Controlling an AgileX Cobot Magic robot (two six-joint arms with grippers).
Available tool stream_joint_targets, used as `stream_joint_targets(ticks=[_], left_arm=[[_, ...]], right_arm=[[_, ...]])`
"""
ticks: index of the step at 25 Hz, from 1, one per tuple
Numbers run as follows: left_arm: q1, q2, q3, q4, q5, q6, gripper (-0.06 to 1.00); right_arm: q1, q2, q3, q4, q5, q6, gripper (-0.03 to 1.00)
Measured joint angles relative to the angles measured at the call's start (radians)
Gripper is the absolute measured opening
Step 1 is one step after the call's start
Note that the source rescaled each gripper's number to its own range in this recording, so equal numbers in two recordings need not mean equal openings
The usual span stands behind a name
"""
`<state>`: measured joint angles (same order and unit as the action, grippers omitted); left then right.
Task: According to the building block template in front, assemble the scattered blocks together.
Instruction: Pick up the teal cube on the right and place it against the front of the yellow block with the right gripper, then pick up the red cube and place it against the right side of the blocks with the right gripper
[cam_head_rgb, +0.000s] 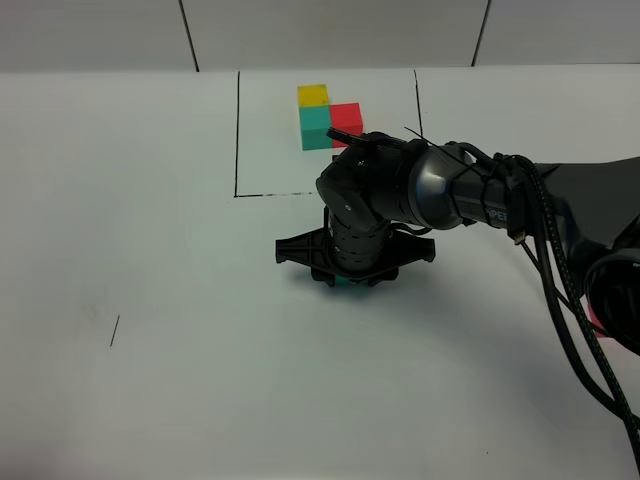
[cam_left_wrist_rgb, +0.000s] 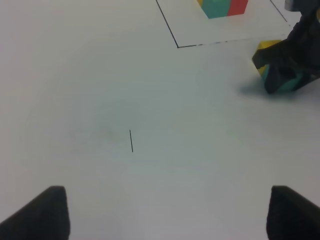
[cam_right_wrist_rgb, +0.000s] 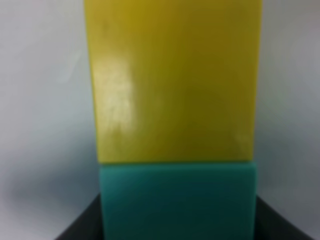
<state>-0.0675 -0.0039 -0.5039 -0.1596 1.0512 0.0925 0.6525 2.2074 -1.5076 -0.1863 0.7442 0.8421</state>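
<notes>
Scattered blocks are best weighed after their surroundings, taken from the largest thing down. A white table (cam_head_rgb: 150, 400) fills the exterior view, and the right arm (cam_head_rgb: 470, 195) is stretched across it from the right edge to the centre of the frame. At upper centre the building block template (cam_head_rgb: 238, 140) is drawn, its joined trio set toward the top of the outline. Just below the outline the right gripper (cam_head_rgb: 343, 278) hangs over two of the blocks. The left gripper (cam_left_wrist_rgb: 175, 215) is seen only in its own wrist view, jaws spread wide and nothing held. In the right wrist view the yellow cube (cam_right_wrist_rgb: 175, 80) and teal cube (cam_right_wrist_rgb: 177, 200) are shown touching face to face. Dark fingers (cam_right_wrist_rgb: 85, 227) are pressed to both free sides of the teal one, so it is judged to be gripped. That contact is hidden from the exterior camera, where only a teal edge is seen and no yellow; the yellow is caught by the left wrist view. Gloss on the yellow face suggests hard, light, smooth plastic, rigid but liable to slip or twist. Opposite flat faces should therefore be taken squarely. Of the red cube only a reddish sliver (cam_head_rgb: 597, 322) at the right edge may be seen.
</notes>
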Motion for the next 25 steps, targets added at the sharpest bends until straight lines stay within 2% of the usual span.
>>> stream_joint_targets(ticks=[14,21,25], left_arm=[[0.000,0.000,0.000,0.000,0.000,0.000,0.83],[0.000,0.000,0.000,0.000,0.000,0.000,0.83],[0.000,0.000,0.000,0.000,0.000,0.000,0.83]], right_arm=[[-0.007,0.000,0.000,0.039,-0.005,-0.026,0.21],[-0.007,0.000,-0.004,0.069,-0.037,-0.008,0.56],[-0.004,-0.004,-0.005,0.076,-0.047,0.006,0.64]])
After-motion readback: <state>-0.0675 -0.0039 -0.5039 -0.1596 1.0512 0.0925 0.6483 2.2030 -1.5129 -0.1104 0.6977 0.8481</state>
